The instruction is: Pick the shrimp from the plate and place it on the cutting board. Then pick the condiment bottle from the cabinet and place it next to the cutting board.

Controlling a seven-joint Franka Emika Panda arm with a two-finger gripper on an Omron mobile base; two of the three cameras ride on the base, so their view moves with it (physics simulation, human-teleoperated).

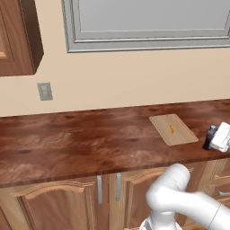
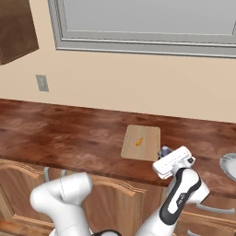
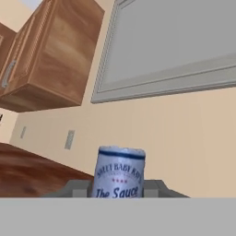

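The tiny orange shrimp lies on the light tan cutting board. Just right of the board, upright on the counter, is the dark condiment bottle with a blue-grey cap. My gripper has one finger pressed to each side of it, shut on the bottle. The plate peeks in at the right edge. The brown wall cabinet hangs at the upper left.
A long dark wooden counter runs under a grey-framed window. A wall outlet sits at the left. Base cupboards with silver handles lie below the counter's front edge.
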